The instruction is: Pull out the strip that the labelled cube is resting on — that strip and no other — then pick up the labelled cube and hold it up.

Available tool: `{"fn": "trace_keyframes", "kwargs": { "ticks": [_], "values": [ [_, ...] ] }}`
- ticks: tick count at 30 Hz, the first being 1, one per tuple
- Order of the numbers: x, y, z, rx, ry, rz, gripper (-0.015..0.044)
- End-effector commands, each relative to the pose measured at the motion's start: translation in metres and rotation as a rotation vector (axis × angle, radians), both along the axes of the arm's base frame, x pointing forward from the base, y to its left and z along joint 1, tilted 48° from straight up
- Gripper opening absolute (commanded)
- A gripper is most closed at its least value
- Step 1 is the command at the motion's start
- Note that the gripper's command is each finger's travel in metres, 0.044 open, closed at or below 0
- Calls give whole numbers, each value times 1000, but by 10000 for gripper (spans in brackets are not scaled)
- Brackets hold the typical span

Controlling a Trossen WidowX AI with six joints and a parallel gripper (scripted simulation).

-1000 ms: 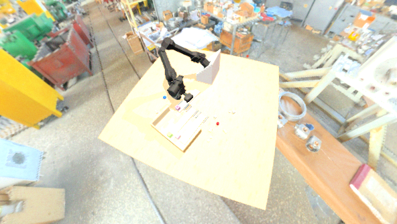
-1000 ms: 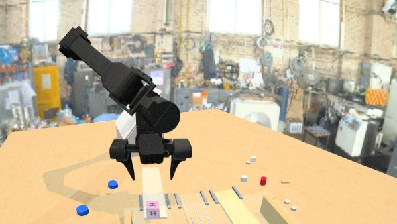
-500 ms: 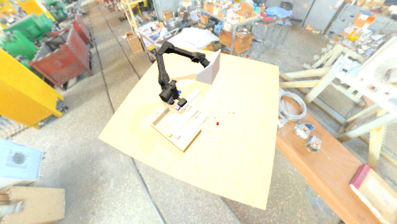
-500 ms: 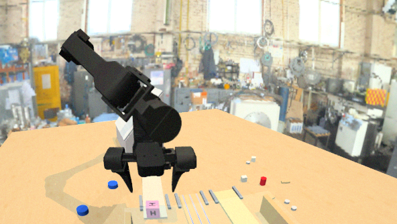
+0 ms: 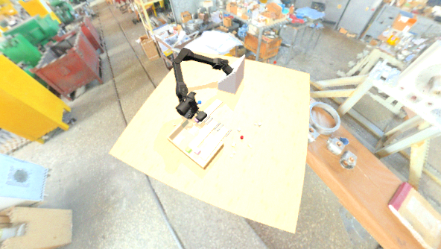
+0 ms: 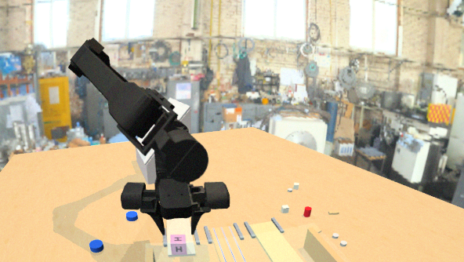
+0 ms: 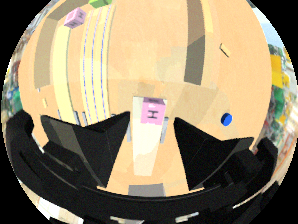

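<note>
A pink cube marked H (image 6: 179, 244) (image 7: 153, 111) rests on the near end of a pale strip (image 6: 179, 225) (image 7: 145, 155) (image 5: 214, 107) that sticks out of the tray. My gripper (image 6: 179, 233) (image 7: 152, 117) is partly open and empty. It points down over the strip, with one fingertip on each side of the strip and close to the cube. In the top view the arm partly hides the cube. Another pink cube with a letter (image 7: 75, 18) (image 5: 197, 152) and a green cube (image 7: 100, 2) (image 5: 188, 150) stand at the tray's far side in the wrist view.
A wide yellowish strip (image 6: 274, 241) (image 7: 62, 65) and narrow strips with blue lines lie beside short grey guides (image 6: 238, 231). The tray has raised walls (image 6: 319, 245) (image 7: 195, 60). Blue discs (image 6: 132, 216) (image 6: 96, 245), a red cylinder (image 6: 307, 212) (image 5: 241, 137) and a white upright panel (image 5: 236, 80) stand around.
</note>
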State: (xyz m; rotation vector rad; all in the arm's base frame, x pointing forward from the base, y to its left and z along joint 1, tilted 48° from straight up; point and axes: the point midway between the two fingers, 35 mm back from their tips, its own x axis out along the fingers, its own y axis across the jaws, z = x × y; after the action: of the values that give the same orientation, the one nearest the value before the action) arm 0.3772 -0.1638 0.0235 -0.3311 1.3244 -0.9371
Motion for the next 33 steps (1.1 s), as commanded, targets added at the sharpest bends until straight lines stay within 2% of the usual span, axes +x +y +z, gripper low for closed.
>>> {"fn": "trace_keyframes", "kwargs": {
  "ticks": [1,25,29,33],
  "values": [
    [-2,-6,-6,1,10,-1,250],
    [-6,-30,-27,-2,10,-1,250],
    [-4,-29,-25,-6,4,-3,145],
    [-4,-29,-25,-6,4,-3,118]
  ]
}}
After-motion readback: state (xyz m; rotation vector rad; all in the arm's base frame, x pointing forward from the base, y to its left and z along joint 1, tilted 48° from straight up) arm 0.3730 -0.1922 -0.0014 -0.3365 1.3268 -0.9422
